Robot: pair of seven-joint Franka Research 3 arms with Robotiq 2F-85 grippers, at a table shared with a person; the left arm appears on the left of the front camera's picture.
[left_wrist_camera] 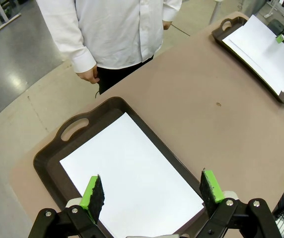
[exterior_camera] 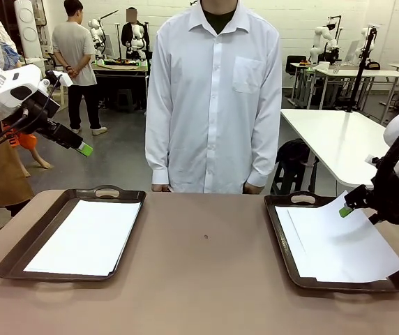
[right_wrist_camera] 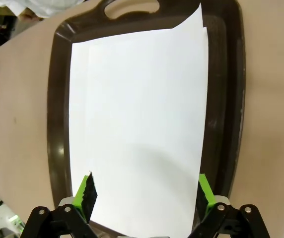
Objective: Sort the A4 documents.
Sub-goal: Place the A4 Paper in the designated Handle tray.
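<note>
White sheets point(exterior_camera: 88, 236) lie flat in the left tray point(exterior_camera: 18, 252), lower left of the front view. More sheets point(exterior_camera: 339, 244) sit in the right tray point(exterior_camera: 290, 272), one corner curled up. Both end effectors, left point(exterior_camera: 82, 148) and right point(exterior_camera: 346, 209), hang released above, holding nothing, likely because the sorting looks done.

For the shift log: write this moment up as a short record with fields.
table: brown top, one dark tray near each end
left tray: holds a flat white A4 sheet
right tray: holds white A4 sheets, top one skewed, its far corner over the rim
left claw: open, raised above the left tray, holding nothing
right claw: open, just over the right sheets, holding nothing
person: white shirt, standing at the far edge, hands down
</note>
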